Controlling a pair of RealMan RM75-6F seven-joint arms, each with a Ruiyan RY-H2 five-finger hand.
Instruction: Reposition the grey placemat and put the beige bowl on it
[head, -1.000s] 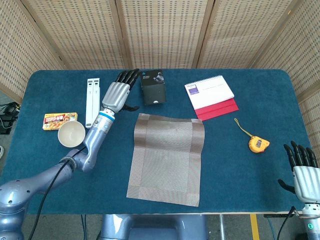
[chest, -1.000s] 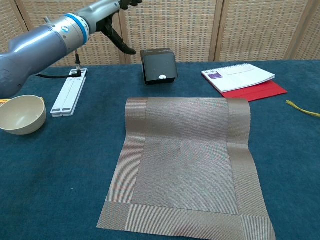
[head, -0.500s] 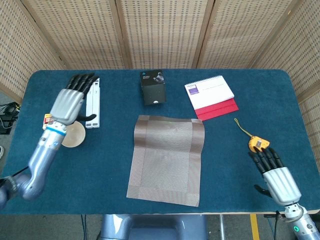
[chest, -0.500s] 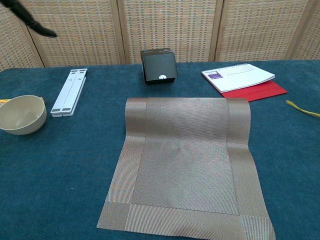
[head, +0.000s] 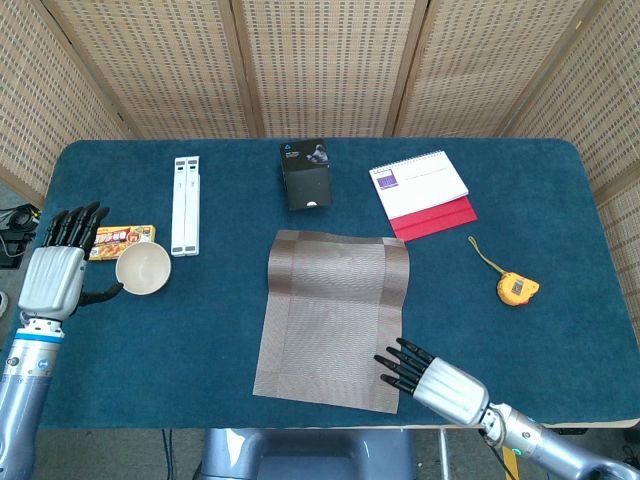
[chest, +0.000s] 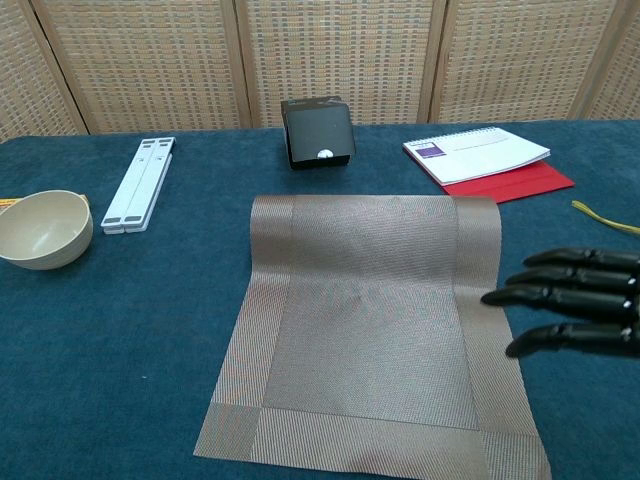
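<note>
The grey placemat (head: 335, 317) (chest: 375, 325) lies on the blue table, near its front edge, with its back end curled up. The beige bowl (head: 142, 269) (chest: 43, 229) stands upright and empty at the left. My left hand (head: 57, 273) hovers just left of the bowl with fingers straight and apart, holding nothing; the chest view does not show it. My right hand (head: 430, 377) (chest: 580, 299) is at the mat's front right corner, fingers spread and pointing left over its right border, empty. The fingertips do not touch the mat.
Along the back lie a white folded stand (head: 185, 204), a black box (head: 306, 174) and a white notepad on a red folder (head: 422, 192). A yellow tape measure (head: 516, 288) sits at the right. An orange packet (head: 120, 241) lies behind the bowl.
My left hand has swung from the back of the table out to the left of the bowl. My right hand has come in from the right edge to the mat's front right corner.
</note>
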